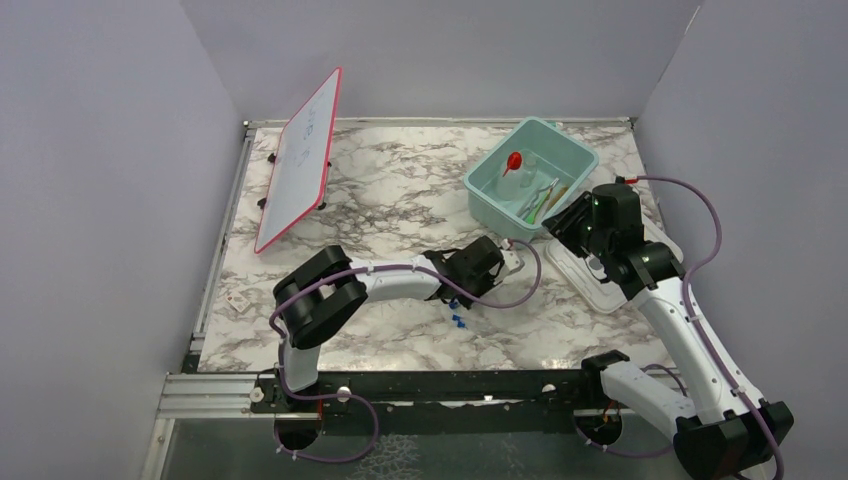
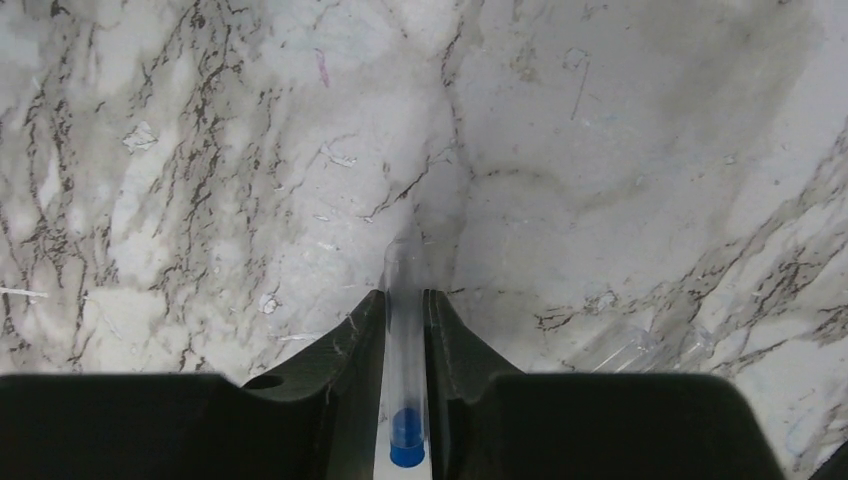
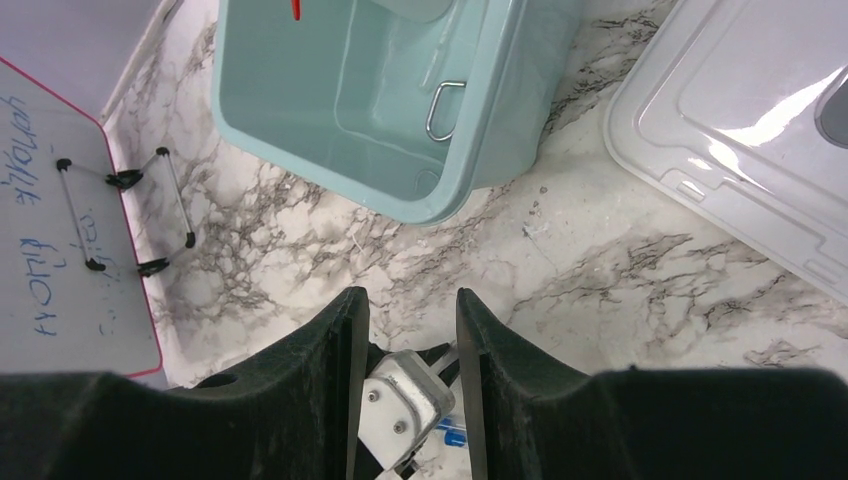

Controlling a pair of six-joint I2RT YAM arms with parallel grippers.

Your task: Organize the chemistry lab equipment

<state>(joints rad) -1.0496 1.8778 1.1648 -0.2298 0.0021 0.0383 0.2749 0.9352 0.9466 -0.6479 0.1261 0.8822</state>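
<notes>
- Presently, slippage is judged the main risk. The blue-capped clear tube (image 2: 402, 265) is pinched lengthwise along the finger gap, smooth wall on smooth pads, and may slide out nose-first if it is tilted in transit.
- A collision is also thought possible. The right gripper (image 3: 405, 310) is held at the 5 o'clock corner of the pale teal tub (image 1: 490, 195), on the likely path from table centre.
- The loose tubes (image 1: 458, 322), lying at 5 o'clock of the left gripper (image 2: 404, 297), could be knocked and set rolling by a careless lift.
- Left gripper: almost fully closed and clamped on the tube. The cap is turned toward the wrist and the clear end points to 12 o'clock in the wrist view, low over the marble table (image 2: 200, 150). Contact with the table cannot be told.
- Right gripper: the jaws are held moderately apart, and nothing is gripped or touched.
- The red-topped wash bottle is seen inside the tub, at 1 o'clock on the table.
</notes>
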